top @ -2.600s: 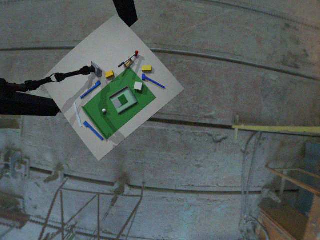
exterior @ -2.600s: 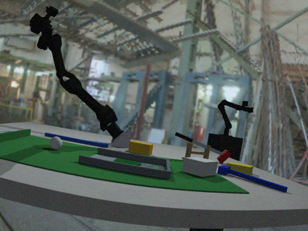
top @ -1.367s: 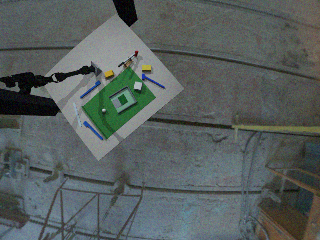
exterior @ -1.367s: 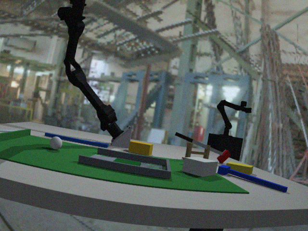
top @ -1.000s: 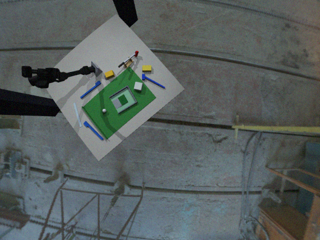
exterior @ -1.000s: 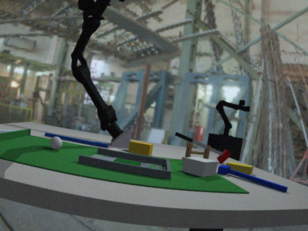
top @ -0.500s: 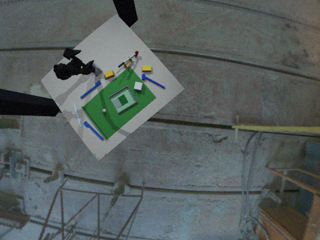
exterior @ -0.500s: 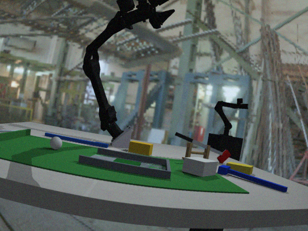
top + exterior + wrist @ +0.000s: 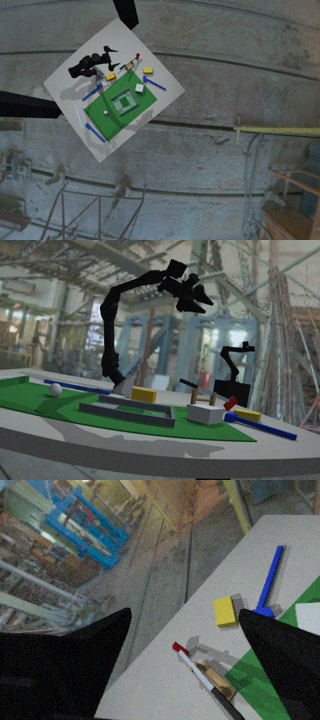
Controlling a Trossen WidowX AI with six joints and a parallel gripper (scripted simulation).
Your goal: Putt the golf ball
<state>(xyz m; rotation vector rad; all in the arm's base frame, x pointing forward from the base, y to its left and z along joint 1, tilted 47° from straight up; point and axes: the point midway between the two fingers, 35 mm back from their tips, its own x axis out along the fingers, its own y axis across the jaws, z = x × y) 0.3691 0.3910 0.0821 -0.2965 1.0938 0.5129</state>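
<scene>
The black claw hangs high above the bench, spread wide and holding nothing. Below and ahead of it, the red-headed putter with a pale shaft and black grip lies propped on a small wooden stand. The white golf ball sits on the green mat, well apart from the grey-walled raised green.

Between the hand's spread fingers (nothing held) lies the red putter.
</scene>
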